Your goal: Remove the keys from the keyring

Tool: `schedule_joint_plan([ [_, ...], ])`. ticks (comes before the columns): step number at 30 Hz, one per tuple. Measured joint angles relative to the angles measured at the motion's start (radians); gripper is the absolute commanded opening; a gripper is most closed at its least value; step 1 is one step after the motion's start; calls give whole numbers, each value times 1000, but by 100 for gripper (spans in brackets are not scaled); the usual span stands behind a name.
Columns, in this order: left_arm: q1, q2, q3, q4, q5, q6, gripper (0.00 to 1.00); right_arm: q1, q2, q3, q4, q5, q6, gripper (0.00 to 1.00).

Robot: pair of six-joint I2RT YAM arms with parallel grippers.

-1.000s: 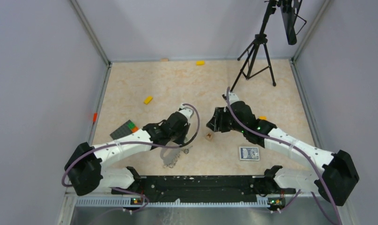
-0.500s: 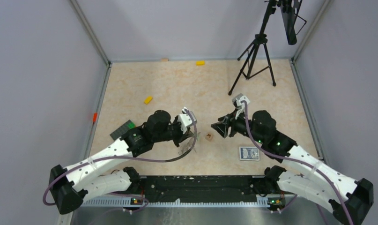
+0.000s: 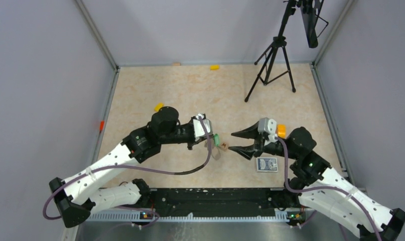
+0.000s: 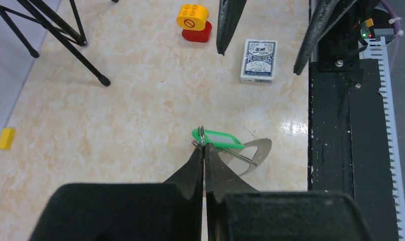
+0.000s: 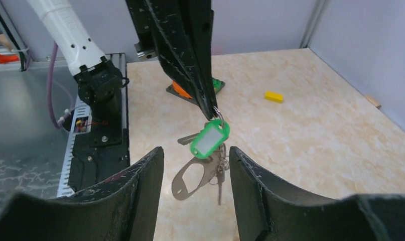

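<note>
The left gripper (image 3: 210,139) is clenched on a small wire ring (image 5: 218,113), and the whole bunch hangs from that ring, to the left of the card deck (image 3: 266,164) and a little farther from the arm bases than it. Just under the ring hangs a green tag (image 5: 210,139) with a pale window. Behind and below the tag hangs the keyring (image 5: 187,181), a flat grey loop. The keys (image 5: 221,168) hang beside it, thin and dark, and one silvery key sticks out sideways past the tag. The lowest key does not touch the surface (image 3: 190,95).

The right gripper (image 3: 236,141) is released, its jaws part open, just beyond the deck's left end and pointing at the bunch. In its wrist view the bunch hangs ahead of the gap between its fingers (image 5: 140,196) and apart from both.

A small brown cube (image 3: 224,146) lies on the surface left of the deck, just beside the bunch. A yellow-and-red block (image 4: 194,22) sits just beyond the deck. The tripod (image 3: 270,60) stands well beyond the deck.
</note>
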Motion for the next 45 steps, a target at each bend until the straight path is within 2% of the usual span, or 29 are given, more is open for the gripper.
schedule_joint_plan([
  [9, 0, 54, 5, 10, -42, -97, 0, 0, 30, -67, 140, -49, 9, 42],
  [14, 0, 57, 6, 16, -63, -136, 0, 0, 74, -85, 206, -29, 27, 49],
  [20, 0, 56, 9, 21, -63, -151, 0, 0, 93, -124, 253, -9, 44, 50],
  [25, 0, 56, 10, 23, -55, -150, 0, 0, 123, -129, 289, 4, 47, 50],
  [30, 0, 53, 10, 23, -25, -127, 0, 0, 144, -135, 307, 5, 47, 57],
  [45, 0, 8, 11, -50, 113, -1, 0, 0, 148, -134, 279, -134, -5, 63],
])
